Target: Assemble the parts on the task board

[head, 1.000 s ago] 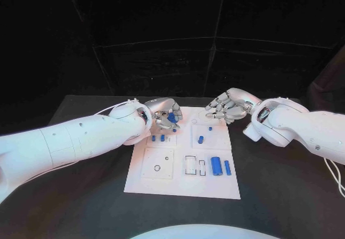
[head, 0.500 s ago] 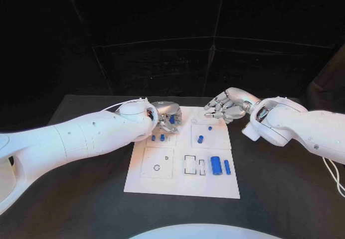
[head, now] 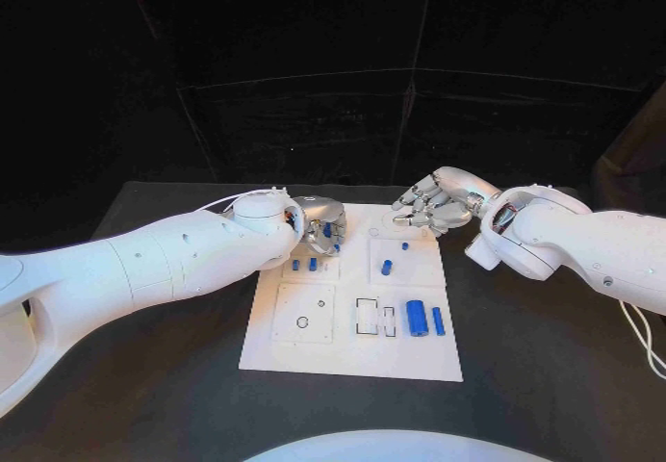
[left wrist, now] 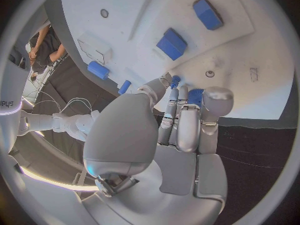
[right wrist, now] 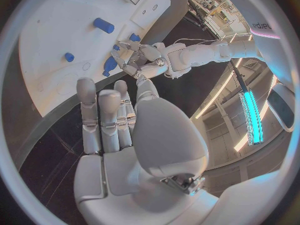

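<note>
**A:** Where is the part sitting right now?

**B:** A small blue part (left wrist: 194,96) is sitting pinched in the fingertips of the left hand (head: 322,225), which is hovering over the far-left corner of the task board (head: 347,361), at about eleven o'clock from the board's middle. The fingers are curling closed around it.

**A:** And the rest of the parts?

**B:** Two blue pegs (head: 304,265) are standing in the block just below that hand. A large blue cylinder (head: 415,317) and a thinner blue pin (head: 439,321) are lying at about four o'clock, beside the rectangular slots (head: 374,319).

**A:** What is the right hand doing?

**B:** The right hand (head: 434,209) is hanging above the far-right corner, at one o'clock, fingers curled inward and holding nothing that I can make out.

**A:** What is worrying you?

**B:** The grip looks shallow, only the tips. I judge the part could be twisting or slipping out as it is being lowered, then jamming tilted in its hole. The hand is also working just beside the standing pegs, so it could be knocking them. The two hands are hovering near each other, risking a clash.
</note>
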Action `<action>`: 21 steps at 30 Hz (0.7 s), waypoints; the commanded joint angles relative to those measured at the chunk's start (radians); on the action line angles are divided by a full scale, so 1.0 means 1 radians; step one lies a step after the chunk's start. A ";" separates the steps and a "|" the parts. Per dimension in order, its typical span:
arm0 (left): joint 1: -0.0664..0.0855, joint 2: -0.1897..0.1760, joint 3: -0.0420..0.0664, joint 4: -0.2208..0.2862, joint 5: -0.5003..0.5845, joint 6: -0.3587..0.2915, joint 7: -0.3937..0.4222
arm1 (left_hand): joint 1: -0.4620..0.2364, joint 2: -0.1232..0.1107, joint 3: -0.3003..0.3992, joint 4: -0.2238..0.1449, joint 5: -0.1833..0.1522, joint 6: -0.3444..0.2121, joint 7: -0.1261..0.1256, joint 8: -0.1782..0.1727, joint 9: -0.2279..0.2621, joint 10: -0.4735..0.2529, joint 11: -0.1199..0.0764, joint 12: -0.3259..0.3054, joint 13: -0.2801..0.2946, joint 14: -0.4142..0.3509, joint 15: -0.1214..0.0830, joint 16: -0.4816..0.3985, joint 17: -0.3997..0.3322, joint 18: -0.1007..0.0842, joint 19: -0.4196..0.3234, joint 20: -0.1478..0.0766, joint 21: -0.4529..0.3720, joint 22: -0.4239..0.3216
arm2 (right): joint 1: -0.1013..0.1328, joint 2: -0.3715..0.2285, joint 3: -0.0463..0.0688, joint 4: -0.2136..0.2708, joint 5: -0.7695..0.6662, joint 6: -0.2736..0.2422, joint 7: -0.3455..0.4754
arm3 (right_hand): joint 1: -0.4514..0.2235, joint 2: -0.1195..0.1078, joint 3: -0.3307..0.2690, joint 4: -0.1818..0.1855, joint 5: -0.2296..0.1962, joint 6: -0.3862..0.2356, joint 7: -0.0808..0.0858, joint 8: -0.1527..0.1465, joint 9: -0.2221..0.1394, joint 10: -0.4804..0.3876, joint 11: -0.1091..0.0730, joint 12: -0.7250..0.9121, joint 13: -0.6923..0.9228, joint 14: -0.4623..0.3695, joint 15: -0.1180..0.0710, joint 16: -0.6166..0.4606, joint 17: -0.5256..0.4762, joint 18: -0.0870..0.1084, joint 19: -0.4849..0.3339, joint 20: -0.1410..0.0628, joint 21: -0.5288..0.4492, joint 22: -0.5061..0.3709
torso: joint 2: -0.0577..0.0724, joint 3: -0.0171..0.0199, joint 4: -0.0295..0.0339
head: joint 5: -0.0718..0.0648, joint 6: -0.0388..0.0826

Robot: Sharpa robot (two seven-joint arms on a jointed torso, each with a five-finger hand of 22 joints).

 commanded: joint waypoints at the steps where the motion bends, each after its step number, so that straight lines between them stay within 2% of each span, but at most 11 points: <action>1: 0.002 0.004 -0.002 -0.003 -0.014 0.036 -0.008 | 0.001 0.008 0.005 -0.002 -0.002 0.007 0.001 -0.005 -0.002 0.009 0.001 -0.005 -0.003 0.031 -0.006 0.006 -0.002 -0.017 0.008 -0.002 0.006 0.006 | 0.002 0.001 0.000 0.002 0.002 -0.007 0.008 | -0.004 0.009 -0.001 0.006 0.004 -0.008 0.001 0.004 0.000 -0.003 0.003 0.004 -0.002 0.007 0.003 -0.005 0.000 0.017 0.002 0.002 -0.005 -0.001 | 0.000 0.0000 0.0001 | 0.001 0.000; 13: 0.002 0.018 -0.006 -0.015 -0.014 0.041 -0.002 | 0.006 0.029 0.036 -0.005 -0.002 0.038 -0.006 -0.012 -0.015 0.061 -0.008 -0.008 -0.024 0.033 -0.013 0.012 -0.002 -0.023 0.019 -0.007 0.043 0.048 | 0.002 0.002 0.000 0.002 0.002 -0.006 0.008 | -0.004 0.009 -0.001 0.006 0.004 -0.008 0.001 0.004 0.000 -0.003 0.003 0.004 -0.002 0.007 0.003 -0.005 0.000 0.017 0.002 0.002 -0.005 -0.001 | 0.000 0.0002 0.0002 | 0.002 -0.001; 21: 0.001 0.022 -0.008 -0.024 -0.025 0.040 -0.013 | 0.031 0.045 0.078 -0.028 -0.002 0.062 -0.010 -0.021 -0.023 0.101 -0.017 -0.022 -0.042 0.035 -0.021 0.014 -0.004 -0.028 0.026 -0.015 0.069 0.078 | 0.002 0.003 0.000 0.002 0.002 -0.006 0.008 | -0.004 0.009 -0.001 0.006 0.004 -0.008 0.001 0.004 0.000 -0.003 0.003 0.004 -0.002 0.007 0.003 -0.005 0.000 0.017 0.002 0.002 -0.005 -0.001 | -0.001 -0.0002 0.0003 | 0.001 -0.002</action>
